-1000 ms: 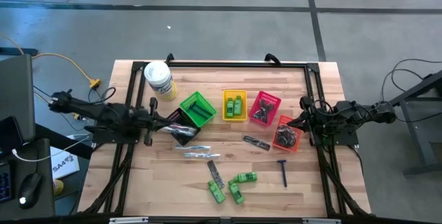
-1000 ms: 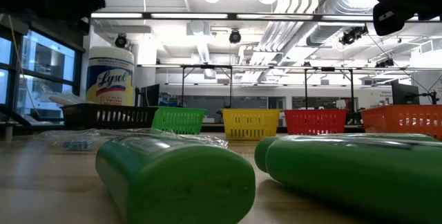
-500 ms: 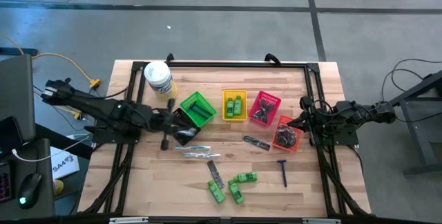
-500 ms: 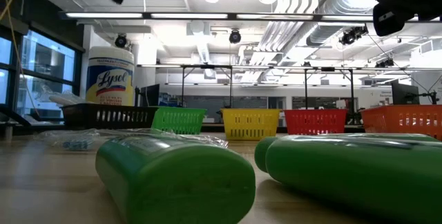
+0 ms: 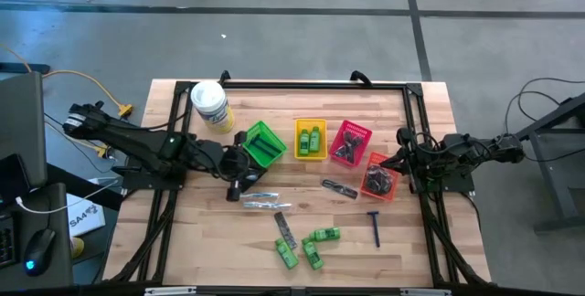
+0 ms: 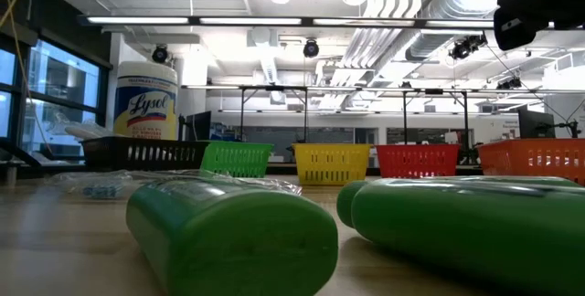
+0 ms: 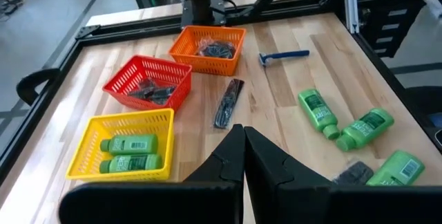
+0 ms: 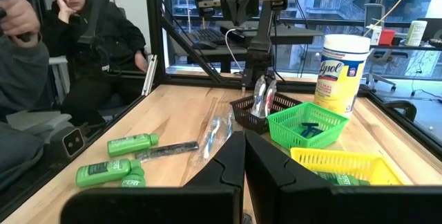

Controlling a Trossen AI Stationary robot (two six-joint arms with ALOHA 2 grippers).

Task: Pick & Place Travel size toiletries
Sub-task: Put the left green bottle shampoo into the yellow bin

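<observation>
1. Left gripper [image 5: 239,179] hangs over the black basket [image 5: 245,174] beside the green basket [image 5: 262,144], fingers [image 7: 266,163] pressed together, grasping nothing; right gripper [image 5: 391,161] waits at the table's [image 5: 420,250] right edge by the orange basket [image 5: 380,176], clenched, empty.
2. Open wood lies along the front edge and the back strip by the white tub [image 5: 210,105].
3. Loose toiletries, front centre: three green bottles [image 5: 314,247]; one blue razor [image 5: 375,227]; two combs [image 5: 339,187]; two clear-wrapped sticks [image 5: 260,200].
4. Five baskets; yellow basket [image 5: 311,139] holds two green bottles; red basket [image 5: 351,143] holds dark items, count unclear.
</observation>
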